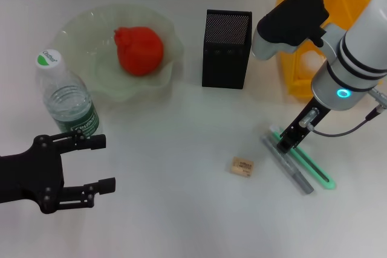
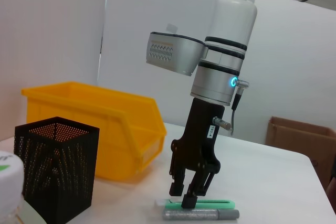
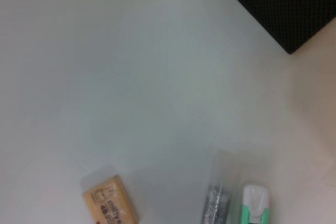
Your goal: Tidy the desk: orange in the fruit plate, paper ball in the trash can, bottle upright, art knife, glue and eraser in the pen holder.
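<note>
The orange (image 1: 139,51) lies in the pale green fruit plate (image 1: 78,31). A clear bottle (image 1: 66,98) stands upright beside the plate. The black mesh pen holder (image 1: 227,48) is mid-table, the yellow trash can (image 1: 296,74) to its right. A green art knife (image 1: 308,162) and a silver glue stick (image 1: 289,166) lie side by side, the tan eraser (image 1: 242,167) to their left. My right gripper (image 1: 289,139) hangs open just above the knife's far end, fingertips close to the table. My left gripper (image 1: 103,164) is open at the lower left. The paper ball is in the trash can.
The pen holder (image 2: 58,166) and yellow trash can (image 2: 94,124) stand to the left of the right gripper (image 2: 182,195) in the left wrist view. The right wrist view shows the eraser (image 3: 109,203), glue (image 3: 216,203) and knife (image 3: 254,203) on white table.
</note>
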You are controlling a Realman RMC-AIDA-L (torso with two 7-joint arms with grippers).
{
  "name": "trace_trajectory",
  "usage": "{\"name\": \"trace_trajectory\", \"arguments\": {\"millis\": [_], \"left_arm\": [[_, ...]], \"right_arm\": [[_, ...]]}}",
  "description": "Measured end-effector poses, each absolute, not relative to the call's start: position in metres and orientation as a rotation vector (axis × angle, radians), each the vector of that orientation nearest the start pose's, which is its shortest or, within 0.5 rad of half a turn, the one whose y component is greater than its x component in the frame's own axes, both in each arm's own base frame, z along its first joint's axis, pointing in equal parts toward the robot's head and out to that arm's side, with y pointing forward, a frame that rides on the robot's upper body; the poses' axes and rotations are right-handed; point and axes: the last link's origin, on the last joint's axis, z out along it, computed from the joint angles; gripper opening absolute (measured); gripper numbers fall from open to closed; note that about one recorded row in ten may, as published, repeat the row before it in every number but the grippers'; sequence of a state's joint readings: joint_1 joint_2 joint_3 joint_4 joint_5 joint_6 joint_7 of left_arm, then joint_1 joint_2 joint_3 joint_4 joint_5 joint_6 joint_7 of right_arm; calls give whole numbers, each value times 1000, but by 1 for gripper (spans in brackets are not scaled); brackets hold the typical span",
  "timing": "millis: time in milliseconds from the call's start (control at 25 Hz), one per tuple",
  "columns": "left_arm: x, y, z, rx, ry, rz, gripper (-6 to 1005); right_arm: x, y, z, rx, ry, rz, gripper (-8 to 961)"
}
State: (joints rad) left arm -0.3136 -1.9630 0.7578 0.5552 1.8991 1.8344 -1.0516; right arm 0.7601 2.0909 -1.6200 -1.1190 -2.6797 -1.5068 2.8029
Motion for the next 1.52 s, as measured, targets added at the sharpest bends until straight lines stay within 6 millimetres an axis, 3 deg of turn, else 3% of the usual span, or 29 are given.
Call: {"name": "trace_trajectory", "arguments": {"millis": [360, 480, 1160, 1360, 1520], "left_arm": [[-315, 240, 28, -2815, -407, -836, 798], [-315, 239, 28, -2814, -411, -837, 798], [-315, 238, 27, -2814, -417, -841, 798], [-315, 238, 27, -2814, -417, -842, 798], [-316, 238, 27, -2813, -418, -842, 798]], "right_arm": [[174, 355, -56, -2510, 962, -815, 392], [176, 355, -56, -2508, 970, -821, 196], [177, 355, -55, -2512, 957, -811, 89], [169, 354, -45, -2522, 928, -767, 88], [158, 356, -19, -2523, 924, -634, 88]]}}
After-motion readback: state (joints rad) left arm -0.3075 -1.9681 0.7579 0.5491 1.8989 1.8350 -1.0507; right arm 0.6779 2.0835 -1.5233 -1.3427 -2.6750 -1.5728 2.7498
